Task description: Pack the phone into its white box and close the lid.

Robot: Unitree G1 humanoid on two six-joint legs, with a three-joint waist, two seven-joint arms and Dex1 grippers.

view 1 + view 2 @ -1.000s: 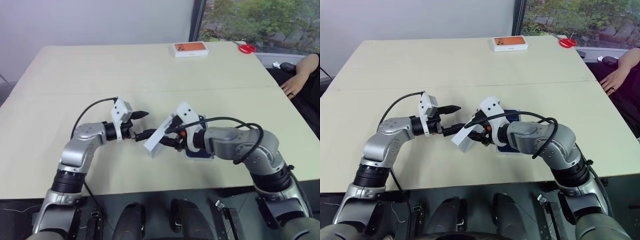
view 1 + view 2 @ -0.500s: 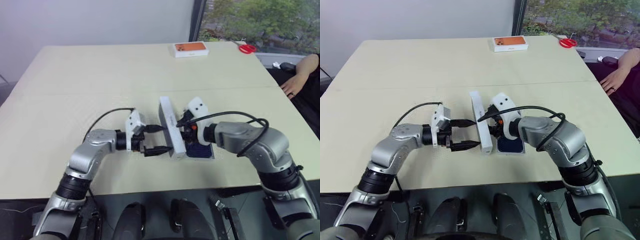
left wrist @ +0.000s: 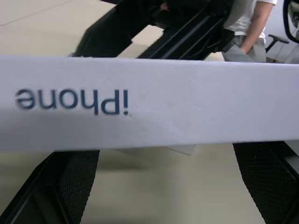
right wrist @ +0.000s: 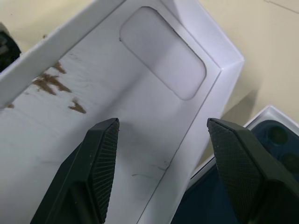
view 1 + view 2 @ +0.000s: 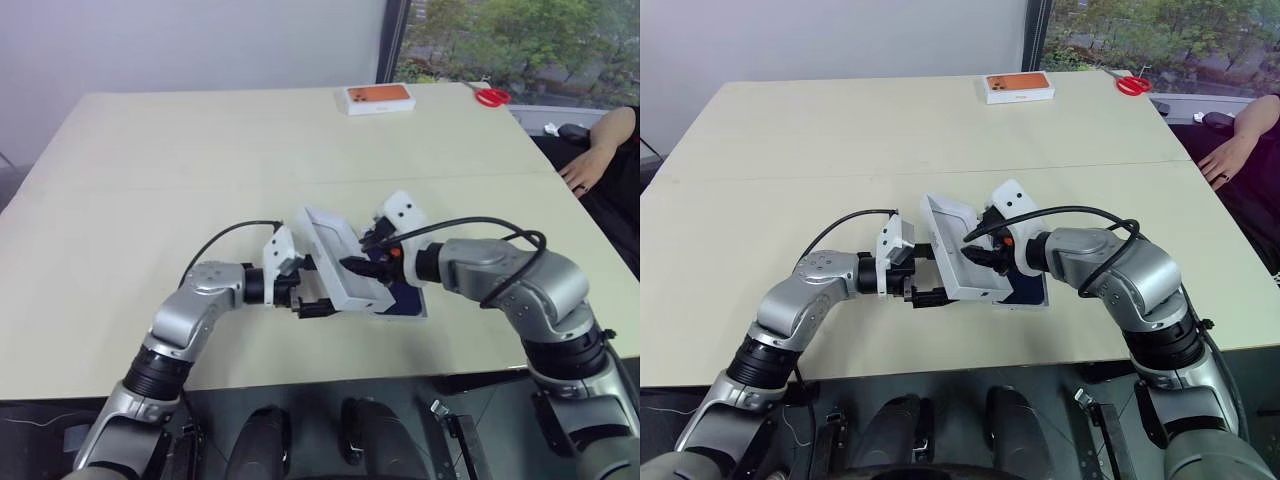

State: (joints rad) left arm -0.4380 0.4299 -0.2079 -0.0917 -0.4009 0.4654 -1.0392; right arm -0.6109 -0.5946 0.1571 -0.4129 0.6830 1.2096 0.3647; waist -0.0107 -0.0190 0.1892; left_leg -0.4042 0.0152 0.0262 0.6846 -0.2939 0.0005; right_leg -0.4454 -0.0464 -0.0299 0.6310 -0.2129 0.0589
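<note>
Our left tool (image 5: 930,272) stands spread wide outside the long side wall of the lid (image 5: 958,258); our right tool (image 5: 980,256), also unclenched, reaches into its pale hollow. The lid has tipped from upright to leaning over the white box (image 5: 1032,298) with the dark phone (image 5: 1028,288) inside, near the counter (image 5: 840,140) front edge; closing does not look near yet.

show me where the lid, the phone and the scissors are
lid (image 5: 958,255): right eye view, on its pale inner face.
phone (image 5: 1032,290): right eye view, on its dark blue back, in the white box.
scissors (image 5: 1133,86): right eye view, on the red handles.
</note>
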